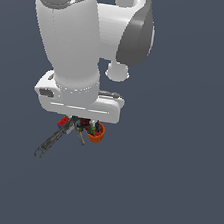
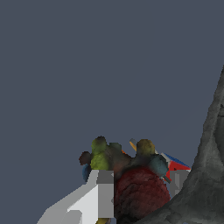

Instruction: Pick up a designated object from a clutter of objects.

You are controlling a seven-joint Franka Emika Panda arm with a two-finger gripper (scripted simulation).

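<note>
The clutter of objects lies bunched under my hand. In the exterior view I see the red-white-blue cube (image 1: 63, 123), the orange cup (image 1: 97, 134), the long grey tool (image 1: 52, 141) slanting away, and a yellow scissors handle (image 1: 82, 139). My gripper (image 1: 84, 124) reaches down into the pile, and its tips are hidden there. In the wrist view the gripper (image 2: 142, 192) has its fingers (image 2: 99, 194) against both sides of the dark red bulge of the dark multicoloured lump (image 2: 116, 157), shut on it. The cube (image 2: 176, 166) shows just behind, and the grey tool (image 2: 210, 175) looms close.
The arm's large white links (image 1: 69, 32) cover much of the exterior view above the pile. All around is a flat dark grey-blue floor (image 1: 173, 193) with nothing else on it.
</note>
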